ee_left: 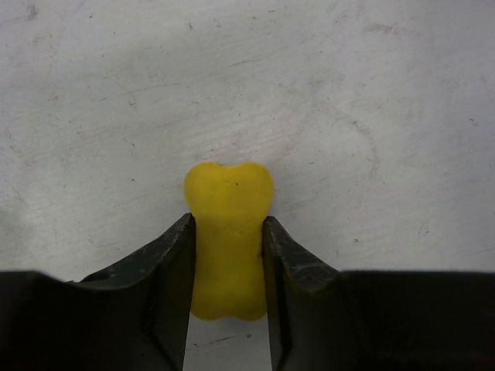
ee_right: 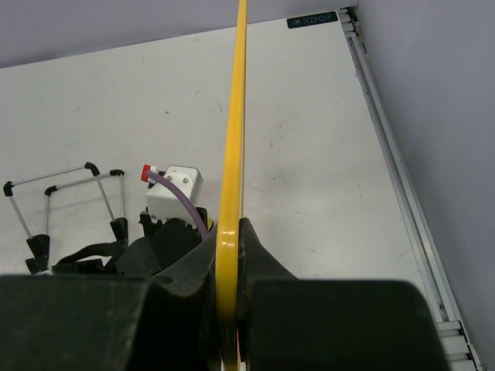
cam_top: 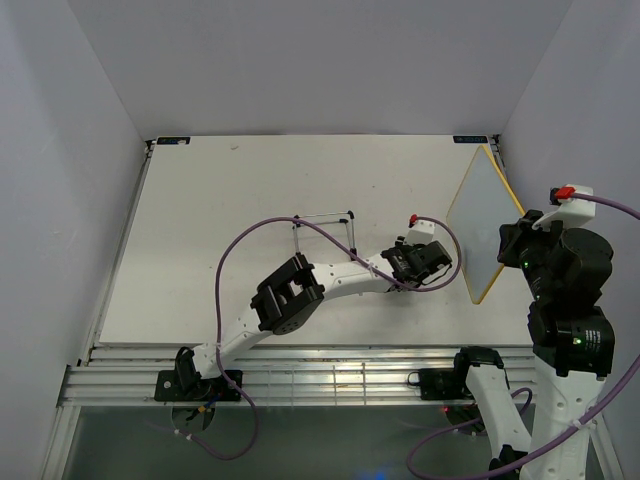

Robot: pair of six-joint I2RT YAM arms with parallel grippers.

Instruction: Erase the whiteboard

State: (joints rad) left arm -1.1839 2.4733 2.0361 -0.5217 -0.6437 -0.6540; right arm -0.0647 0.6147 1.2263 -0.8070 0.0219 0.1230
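My right gripper (ee_right: 230,232) is clamped on the yellow frame of the whiteboard (ee_right: 236,116). The board stands on edge and runs straight out from between the fingers. From above, its face looks plain white and is turned toward my left gripper (cam_top: 425,262), which sits close beside it. That gripper's fingers (ee_left: 166,263) press both sides of the yellow sponge eraser (ee_left: 228,193), pinching its narrow waist as it lies on the table (cam_top: 220,200). The silver wire stand (cam_top: 325,225) is behind that hand, on the side away from the board.
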